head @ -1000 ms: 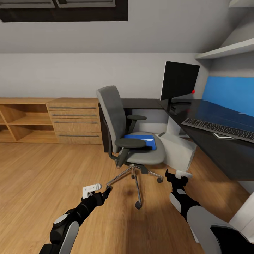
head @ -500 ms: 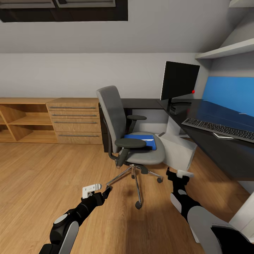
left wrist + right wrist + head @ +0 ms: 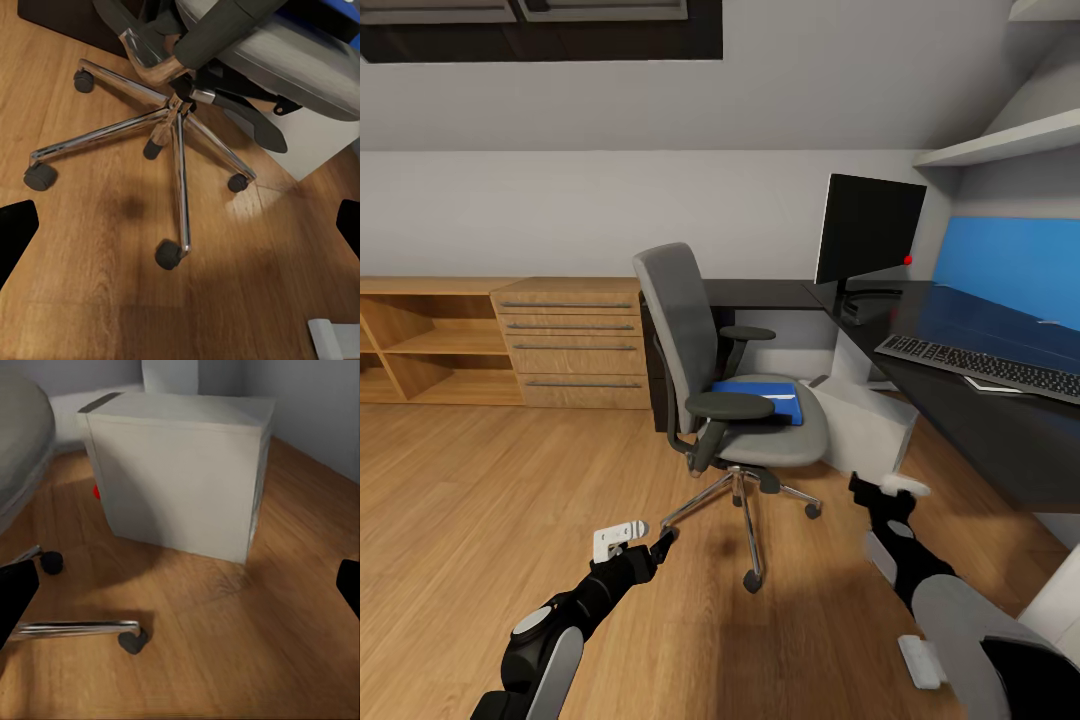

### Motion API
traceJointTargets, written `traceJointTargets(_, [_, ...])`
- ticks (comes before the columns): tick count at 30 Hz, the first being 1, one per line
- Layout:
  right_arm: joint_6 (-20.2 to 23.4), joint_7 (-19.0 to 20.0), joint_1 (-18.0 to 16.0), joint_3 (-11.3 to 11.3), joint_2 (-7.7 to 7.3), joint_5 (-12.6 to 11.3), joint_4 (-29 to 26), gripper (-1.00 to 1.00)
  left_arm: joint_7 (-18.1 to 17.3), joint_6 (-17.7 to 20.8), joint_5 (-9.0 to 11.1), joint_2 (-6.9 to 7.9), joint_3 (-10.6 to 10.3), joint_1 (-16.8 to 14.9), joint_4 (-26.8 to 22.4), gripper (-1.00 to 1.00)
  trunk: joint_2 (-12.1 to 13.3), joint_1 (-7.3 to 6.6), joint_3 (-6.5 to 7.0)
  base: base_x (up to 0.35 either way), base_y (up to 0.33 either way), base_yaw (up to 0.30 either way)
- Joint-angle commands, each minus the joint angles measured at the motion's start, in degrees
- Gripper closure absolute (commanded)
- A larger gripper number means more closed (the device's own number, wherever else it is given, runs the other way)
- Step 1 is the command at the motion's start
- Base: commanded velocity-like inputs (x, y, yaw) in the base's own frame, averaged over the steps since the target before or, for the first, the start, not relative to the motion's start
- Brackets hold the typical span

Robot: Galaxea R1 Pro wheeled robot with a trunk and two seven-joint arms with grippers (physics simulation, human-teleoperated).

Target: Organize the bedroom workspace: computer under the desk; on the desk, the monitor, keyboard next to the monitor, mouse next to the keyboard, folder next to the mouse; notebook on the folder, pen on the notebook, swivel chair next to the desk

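Note:
The grey swivel chair point(image 3: 745, 410) stands on the floor out from the desk point(image 3: 980, 440), with the blue folder point(image 3: 762, 398) flat on its seat. On the black top stand the monitor point(image 3: 868, 238) and the keyboard point(image 3: 980, 366); a thin pale sheet, perhaps the notebook point(image 3: 992, 385), pokes out beside the keyboard. The light grey computer point(image 3: 865, 425) sits on the floor at the desk's edge. Mouse and pen are out of view. My left gripper point(image 3: 648, 545) hangs open over the chrome chair base point(image 3: 176, 127). My right gripper point(image 3: 882, 490) is open, facing the computer point(image 3: 180, 472).
A light wooden drawer cabinet point(image 3: 572, 342) and open shelves point(image 3: 420, 340) line the back wall at left. Wooden floor point(image 3: 480, 500) spreads wide to the left of the chair. Chair legs and casters point(image 3: 133, 641) reach close to the computer.
My right arm has shifted a little to the right and up, nearer the desk. The left arm, chair and folder have not moved.

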Motion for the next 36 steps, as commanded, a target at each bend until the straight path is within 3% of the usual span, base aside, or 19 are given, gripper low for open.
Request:
traceJointTargets(1, [0.73, 0.79, -0.12, -0.18, -0.33, -1.89, -0.4, -1.0, -0.06, 0.3, 0.23, -0.03, 0.06, -0.03, -0.05, -1.0, -0.02, -0.01, -0.06, 0.0, 0.0, 0.0])
traceJointTargets(7, [6.48, 6.82, -0.38, -1.17, -2.49, -11.1, -1.7, -1.0, -0.06, 0.35, 0.16, -0.03, 0.18, -0.03, -0.05, -1.0, -0.02, -0.01, -0.06, 0.0, 0.0, 0.0])
traceJointTargets(8, [8.0, 8.77, -0.41, -1.34, -3.04, -14.45, -1.78, -1.0, -0.06, 0.34, 0.15, -0.03, 0.2, -0.03, -0.05, -1.0, -0.02, -0.01, -0.06, 0.0, 0.0, 0.0])
traceJointTargets(14, [10.18, 12.23, -0.46, -1.55, -3.85, -23.82, -2.02, -1.0, -0.04, 0.29, 0.09, -0.03, 0.23, -0.03, -0.05, -1.0, -0.02, -0.01, -0.06, 0.0, 0.0, 0.0])
traceJointTargets(16, [10.43, 12.71, -0.47, -1.49, -3.93, -25.76, -2.1, -1.0, -0.03, 0.28, 0.07, -0.02, 0.23, -0.03, -0.05, -1.0, -0.02, -0.01, -0.06, 0.0, 0.0, 0.0])
traceJointTargets(26, [10.69, 13.37, -0.47, -1.51, -3.96, -27.93, -2.25, -1.0, 0.03, 0.22, -0.04, 0.06, 0.24, -0.03, -0.05, -1.0, -0.02, -0.01, -0.06, 0.016, 0.0, 0.0])
traceJointTargets(36, [10.57, 13.12, -0.47, -1.67, -3.68, -28.08, -2.25, -1.0, 0.03, 0.23, 0.0, 0.09, 0.3, -0.03, 0.1, -1.0, -0.02, -0.01, -0.06, 0.286, 0.0, 0.0])
